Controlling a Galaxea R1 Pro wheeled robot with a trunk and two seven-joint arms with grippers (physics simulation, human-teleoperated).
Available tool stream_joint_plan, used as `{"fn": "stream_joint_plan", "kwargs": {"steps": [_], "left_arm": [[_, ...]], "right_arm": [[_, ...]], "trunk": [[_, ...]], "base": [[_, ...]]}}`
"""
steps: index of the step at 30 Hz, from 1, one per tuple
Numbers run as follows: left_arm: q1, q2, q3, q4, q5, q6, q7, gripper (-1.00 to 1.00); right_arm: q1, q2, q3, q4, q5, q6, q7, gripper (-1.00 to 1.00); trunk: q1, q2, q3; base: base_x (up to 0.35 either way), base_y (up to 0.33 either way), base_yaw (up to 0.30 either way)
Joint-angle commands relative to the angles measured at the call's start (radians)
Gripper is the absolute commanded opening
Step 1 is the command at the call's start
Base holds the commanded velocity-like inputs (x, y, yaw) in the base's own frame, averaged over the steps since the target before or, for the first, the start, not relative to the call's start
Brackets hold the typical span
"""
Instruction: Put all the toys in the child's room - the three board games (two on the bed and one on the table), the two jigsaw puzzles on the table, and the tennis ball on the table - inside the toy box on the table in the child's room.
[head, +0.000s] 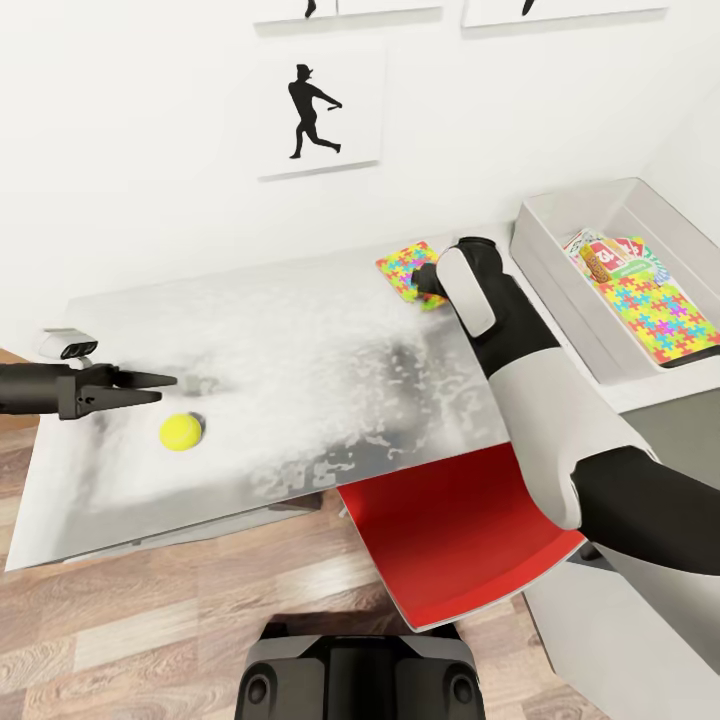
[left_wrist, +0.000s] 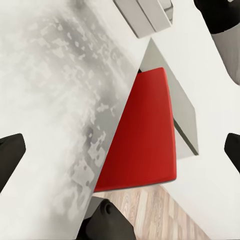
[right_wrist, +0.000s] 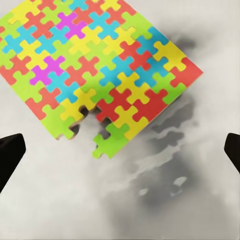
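1. Lying flat on the table (head: 300, 330), upper centre of the head view: a jigsaw puzzle (head: 403, 266), its near edge partly hidden behind the right arm; in the right wrist view the same jigsaw puzzle (right_wrist: 100, 70) filling the upper left, a few pieces missing at its lower edge

2. Hovering just above that puzzle: the right gripper (right_wrist: 120, 150), fingers spread wide at both frame edges, nothing between them, probably lining up for a pickup

3. Sitting at right of the head view: the toy box (head: 560, 290), already holding a second puzzle (head: 660, 315) and what looks like a board game (head: 610, 255), so seemingly partway through the task

4. Resting at lower left of the table: the tennis ball (head: 181, 431), untouched, just below the left gripper (head: 150, 388)

5. Reaching in from the left edge: left gripper fingers apart and empty, likely waiting near the ball

6. Tucked under the table, lower centre: a red chair (head: 450, 540)
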Motion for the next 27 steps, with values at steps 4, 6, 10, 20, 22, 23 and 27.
{"fn": "stream_joint_plan", "kwargs": {"steps": [4, 6, 10, 20, 22, 23, 27], "left_arm": [[-0.007, 0.004, 0.0, 0.0, 0.0, 0.011, -0.004, 1.0], [-0.008, 0.004, 0.0, 0.0, 0.0, 0.012, -0.004, 1.0], [-0.009, 0.006, 0.015, 0.0, 0.001, 0.013, -0.004, 1.0], [-0.01, 0.008, 0.067, 0.0, 0.064, 0.015, -0.004, 1.0], [-0.011, 0.008, 0.068, 0.001, 0.069, 0.015, -0.004, 1.0], [-0.011, 0.008, 0.068, 0.001, 0.071, 0.015, -0.004, 1.0], [-0.011, 0.008, 0.068, 0.001, 0.074, 0.015, -0.004, 1.0]], "right_arm": [[-0.001, -0.003, -0.001, -0.047, -0.015, 0.004, -0.009, 1.0], [-0.001, -0.003, -0.007, -0.055, -0.015, 0.005, -0.009, 1.0], [-0.001, -0.003, -0.027, -0.066, -0.015, 0.023, -0.008, 1.0], [-0.002, 0.0, -0.042, -0.156, -0.015, 0.107, -0.007, 1.0], [-0.002, 0.0, -0.043, -0.158, -0.015, 0.11, -0.006, 1.0], [-0.002, 0.0, -0.043, -0.158, -0.016, 0.111, -0.005, 1.0], [-0.002, -0.003, -0.043, -0.155, -0.017, 0.113, -0.001, 1.0]], "trunk": [[0.001, -0.002, 0.003], [0.001, -0.002, 0.006], [0.001, -0.002, 0.012], [0.001, -0.002, 0.028], [0.001, -0.002, 0.032], [0.001, -0.002, 0.033], [0.001, -0.002, 0.04]], "base": [[0.0, 0.0, -0.036], [0.0, 0.0, -0.016], [0.034, 0.0, -0.007], [0.014, 0.0, -0.001], [0.001, 0.0, 0.0], [0.0, 0.0, 0.0], [0.033, 0.0, 0.0]]}}
